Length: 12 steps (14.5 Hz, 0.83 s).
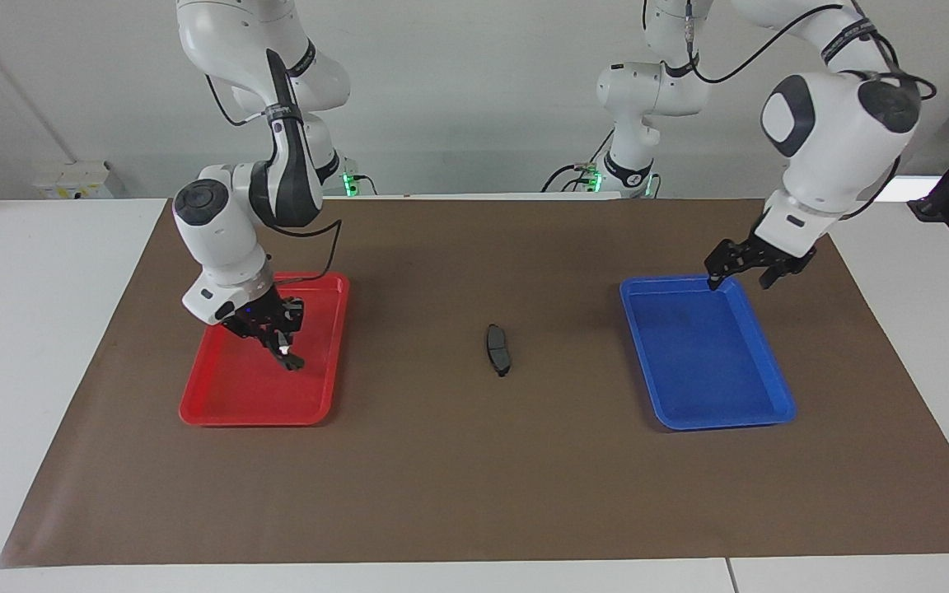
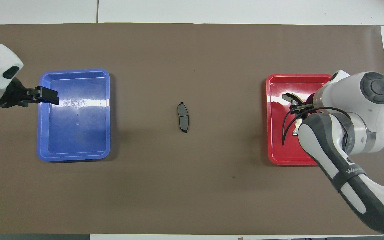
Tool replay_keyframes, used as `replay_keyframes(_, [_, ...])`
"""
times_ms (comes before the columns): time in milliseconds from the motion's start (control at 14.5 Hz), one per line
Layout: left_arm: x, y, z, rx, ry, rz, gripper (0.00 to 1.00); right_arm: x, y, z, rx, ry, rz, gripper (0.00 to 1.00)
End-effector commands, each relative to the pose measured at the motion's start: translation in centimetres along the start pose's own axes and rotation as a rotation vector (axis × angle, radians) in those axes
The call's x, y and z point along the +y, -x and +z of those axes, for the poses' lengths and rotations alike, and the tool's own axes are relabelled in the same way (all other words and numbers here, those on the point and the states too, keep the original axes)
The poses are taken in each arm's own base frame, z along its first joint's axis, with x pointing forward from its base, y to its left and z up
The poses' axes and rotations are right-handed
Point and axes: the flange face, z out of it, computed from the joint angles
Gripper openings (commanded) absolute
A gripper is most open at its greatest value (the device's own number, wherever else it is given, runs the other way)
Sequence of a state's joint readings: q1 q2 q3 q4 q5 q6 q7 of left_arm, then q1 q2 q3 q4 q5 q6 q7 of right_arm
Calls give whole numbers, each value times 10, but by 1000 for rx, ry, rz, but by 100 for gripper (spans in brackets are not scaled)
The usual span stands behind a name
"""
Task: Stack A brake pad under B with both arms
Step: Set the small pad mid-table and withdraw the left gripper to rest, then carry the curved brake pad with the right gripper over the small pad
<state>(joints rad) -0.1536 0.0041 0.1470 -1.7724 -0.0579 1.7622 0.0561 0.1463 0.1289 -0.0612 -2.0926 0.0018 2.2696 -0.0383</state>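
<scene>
The right tool (image 1: 277,338), over the red tray (image 1: 219,408), grips the curved piece (image 2: 290,98); the short pad (image 1: 498,349) lies mid-tabletop, long axis toward the robots; the left tool (image 1: 742,268) moves, open.

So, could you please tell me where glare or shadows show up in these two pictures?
Overhead view: white glare streaks across the floor of the blue tray; the brake pad casts almost no shadow. Facing view: the right gripper throws a soft shadow into the red tray; the blue tray shows little glare.
</scene>
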Motion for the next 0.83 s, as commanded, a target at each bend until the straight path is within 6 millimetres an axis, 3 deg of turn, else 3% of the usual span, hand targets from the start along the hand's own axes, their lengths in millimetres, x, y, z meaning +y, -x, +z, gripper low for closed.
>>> replay_keyframes(0, [-37, 6, -54, -27, -4, 27, 99, -55, -26, -19, 30, -21, 2, 0])
replay_keyframes(138, [-52, 13, -78, -37, -29, 17, 99, -95, -36, -26, 28, -24, -14, 0])
replay_keyframes(346, [-51, 22, -107, -61, -51, 19, 99, -163, -56, -31, 24, -27, -22, 0])
replay_keyframes(553, [-42, 26, -103, -69, -46, 20, 99, -230, -73, -24, 13, -23, -33, 0])
replay_keyframes(761, [-41, 30, -95, -83, -42, 25, 99, -267, -75, -10, 19, -28, -12, 0])
